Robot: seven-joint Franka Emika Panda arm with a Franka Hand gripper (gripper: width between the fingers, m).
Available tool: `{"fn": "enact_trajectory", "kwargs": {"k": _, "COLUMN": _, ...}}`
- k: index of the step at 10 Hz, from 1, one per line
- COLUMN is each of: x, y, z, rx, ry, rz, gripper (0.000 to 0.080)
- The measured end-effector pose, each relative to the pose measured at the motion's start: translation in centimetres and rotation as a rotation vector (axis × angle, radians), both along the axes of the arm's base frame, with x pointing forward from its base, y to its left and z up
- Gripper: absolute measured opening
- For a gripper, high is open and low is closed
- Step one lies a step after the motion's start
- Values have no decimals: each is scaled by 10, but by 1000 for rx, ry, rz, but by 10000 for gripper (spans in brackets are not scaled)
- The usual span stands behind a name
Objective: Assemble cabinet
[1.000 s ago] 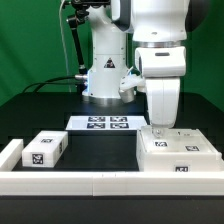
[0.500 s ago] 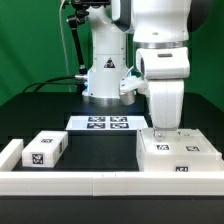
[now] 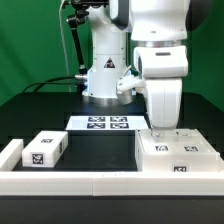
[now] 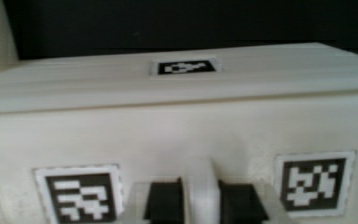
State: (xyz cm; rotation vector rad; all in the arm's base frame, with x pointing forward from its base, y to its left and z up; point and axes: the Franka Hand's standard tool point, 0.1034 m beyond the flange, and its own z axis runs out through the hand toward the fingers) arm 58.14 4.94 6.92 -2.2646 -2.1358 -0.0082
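Cabinet body (image 3: 178, 157) — white, tagged, ext. view's right; drawer block (image 3: 45, 150) well apart, left.

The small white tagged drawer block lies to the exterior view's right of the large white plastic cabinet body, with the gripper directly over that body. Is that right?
No: in the exterior view the small white tagged drawer block lies to that view's left of the large white plastic cabinet body. The gripper is over that body.

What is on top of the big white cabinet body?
Black-and-white tags and the pincer, low over the cabinet body at its far edge. It grips a white part there.
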Motion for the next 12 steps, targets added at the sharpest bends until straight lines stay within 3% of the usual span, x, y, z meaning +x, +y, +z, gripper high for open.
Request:
{"fn": "enact_trajectory", "kwargs": {"k": 1, "x": 1, "y": -1, "z": 2, "rx": -5, "ry": -5, "rz": 6, "gripper": 289}}
{"fn": "enact_trajectory", "kwargs": {"k": 2, "x": 1, "y": -1, "z": 5, "rx": -7, "ry": -16, "rz": 9, "gripper": 289}}
{"fn": "enact_trajectory", "kwargs": {"k": 3, "x": -1, "y": -1, "z": 8, "rx": -15, "ry": -35, "rz": 22, "gripper": 490}}
{"fn": "enact_trajectory", "kwargs": {"k": 4, "x": -7, "y": 0, "z": 8, "rx": -15, "ry": -46, "rz": 20, "gripper": 625}}
{"fn": "enact_trajectory", "kwargs": {"k": 5, "x": -13, "y": 1, "z": 9, "rx": -13, "ry": -70, "rz": -2, "gripper": 625}}
{"fn": "enact_trajectory", "kwargs": {"k": 6, "x": -21, "y": 1, "z": 15, "rx": -3, "ry": -119, "rz": -45, "gripper": 759}}
{"fn": "enact_trajectory", "kwargs": {"k": 9, "x": -62, "y": 9, "z": 34, "rx": 65, "ry": -261, "rz": -281, "gripper": 797}}
{"fn": "enact_trajectory", "kwargs": {"k": 11, "x": -85, "y": 26, "z": 32, "rx": 111, "ry": -273, "rz": -423, "gripper": 797}}
{"fn": "enact_trajectory", "kwargs": {"k": 12, "x": -89, "y": 29, "z": 30, "rx": 113, "ry": -272, "rz": -413, "gripper": 797}}
